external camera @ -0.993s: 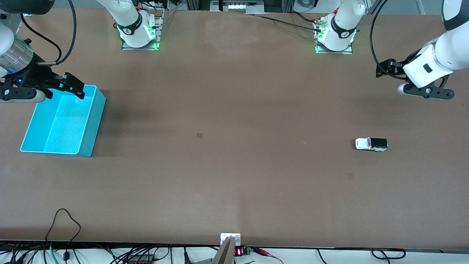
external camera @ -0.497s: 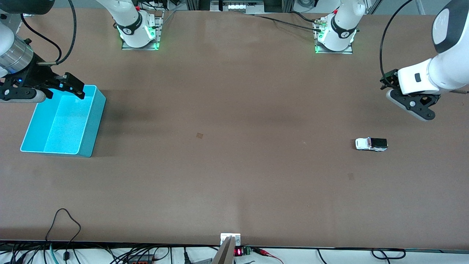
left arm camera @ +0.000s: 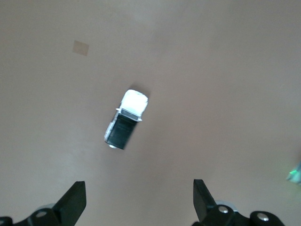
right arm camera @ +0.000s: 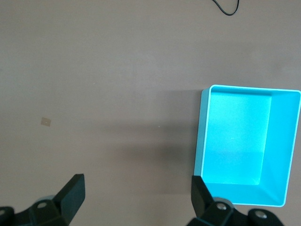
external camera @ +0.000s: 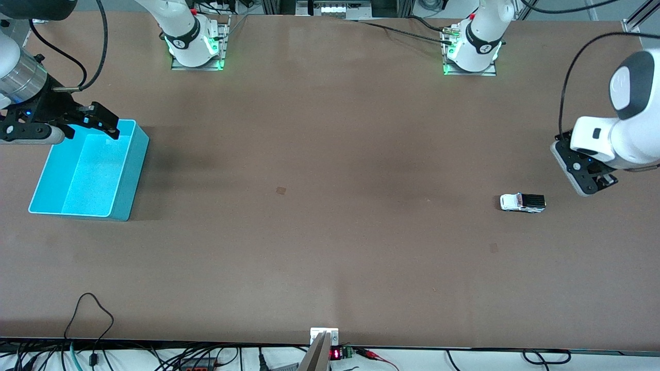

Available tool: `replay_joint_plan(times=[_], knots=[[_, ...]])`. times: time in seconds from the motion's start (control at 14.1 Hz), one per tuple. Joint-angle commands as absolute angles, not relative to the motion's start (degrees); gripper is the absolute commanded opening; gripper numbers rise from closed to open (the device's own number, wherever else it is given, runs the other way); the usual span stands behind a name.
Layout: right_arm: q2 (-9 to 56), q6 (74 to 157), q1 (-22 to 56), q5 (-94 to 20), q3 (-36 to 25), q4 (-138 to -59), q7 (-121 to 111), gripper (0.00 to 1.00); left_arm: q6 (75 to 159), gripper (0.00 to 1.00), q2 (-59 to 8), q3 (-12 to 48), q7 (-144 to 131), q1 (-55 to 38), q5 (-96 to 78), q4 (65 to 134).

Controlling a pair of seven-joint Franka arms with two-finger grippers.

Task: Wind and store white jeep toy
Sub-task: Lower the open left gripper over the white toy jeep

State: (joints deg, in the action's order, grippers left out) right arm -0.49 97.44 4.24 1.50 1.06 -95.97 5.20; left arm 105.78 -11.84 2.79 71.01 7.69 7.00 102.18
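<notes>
Left hand, fingers spread, is hovering near the tiny white jeep toy; right hand, spread, is waiting over the cyan plastic bin.

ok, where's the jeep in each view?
Front view: jeep on the table toward the left arm's end, beside and below the left claw.
Left wrist view: jeep mid-picture, ahead of the open claw.
Right wrist view: not in it.
Shared landmark: small square mark near the jeep.

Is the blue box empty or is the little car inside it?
Empty. The cyan bin shows only its bare floor, and the white jeep toy stands on the table toward the left arm's end, well apart from it.
</notes>
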Motion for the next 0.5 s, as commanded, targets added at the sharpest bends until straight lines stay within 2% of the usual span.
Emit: replay_joint_plan(times=[0.0,0.43], knots=[[-0.9,97.4,4.5,2.2,1.1,-96.0,5.4,1.0,111.3,1.0,-14.6,3.0,79.5,8.7,8.0,104.0],[-0.9,97.4,4.6,2.2,1.1,-96.0,5.4,1.0,131.5,1.0,-19.2,3.0,93.7,11.5,8.0,112.8]])
